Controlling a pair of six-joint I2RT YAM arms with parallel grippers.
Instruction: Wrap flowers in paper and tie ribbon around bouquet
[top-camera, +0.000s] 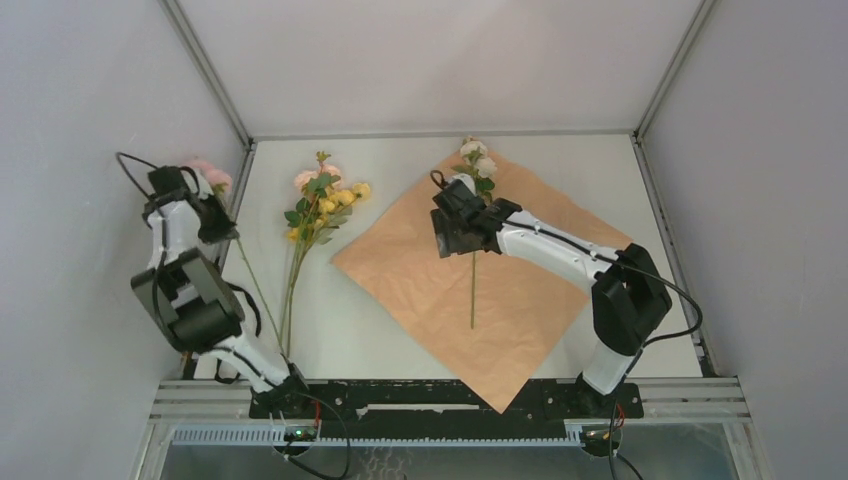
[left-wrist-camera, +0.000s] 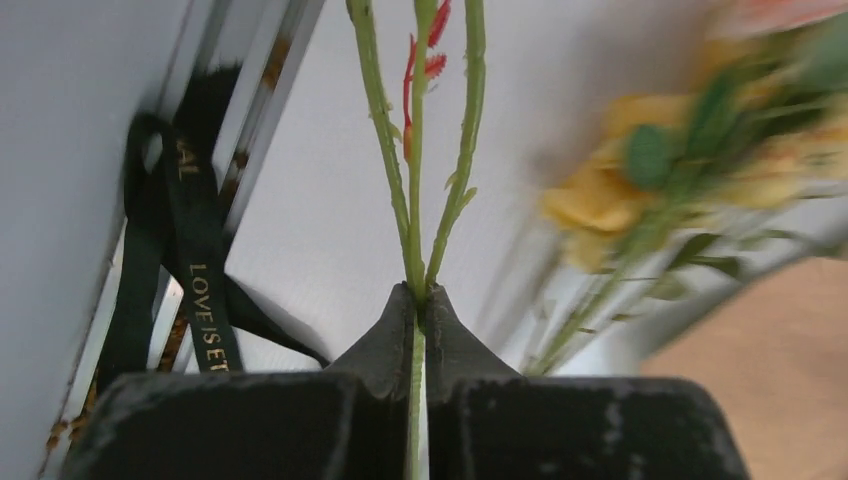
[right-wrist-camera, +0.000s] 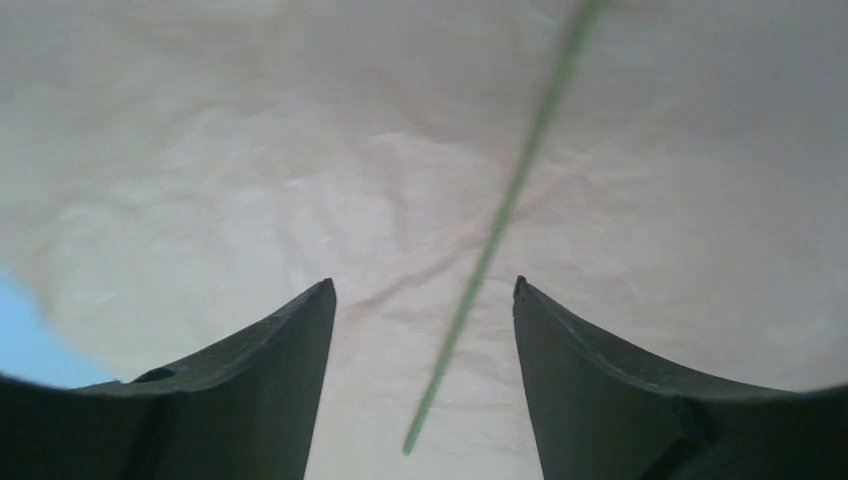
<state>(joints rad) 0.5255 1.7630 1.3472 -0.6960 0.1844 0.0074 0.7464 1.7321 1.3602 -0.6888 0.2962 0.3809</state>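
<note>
The left pincer (left-wrist-camera: 418, 300) is closed tight on a thin green thorny stem (left-wrist-camera: 414, 230), which runs between its black fingertips and forks just beyond them. From above, this pincer sits at the far left edge of the white desk (top-camera: 380, 335). A soft pink bloom (top-camera: 212, 177) shows just beyond it against the left wall, and the stem's long bare end slants toward the near side. By the metal rail at the desk's left edge lies the narrow flat black ribbon (left-wrist-camera: 195, 270) with gold lettering, apart from the fingers. The loose bunch of pink and yellow flowers (top-camera: 325, 200) with green leaves lies on the desk just right of the left pincer, untouched, its stems pointing near.

The large peach-orange sheet of crinkled paper (top-camera: 520, 300) lies flat, turned like a diamond, on the right half of the desk. A single cream-white flower (top-camera: 478, 160) rests on it, bloom at the far corner, its slim green stalk (right-wrist-camera: 500, 215) running toward the near side. The right pincer (right-wrist-camera: 420, 290) hovers over that stalk, jaws spread wide. The stalk passes between the fingers and touches neither, so the pincer holds nothing.
</note>
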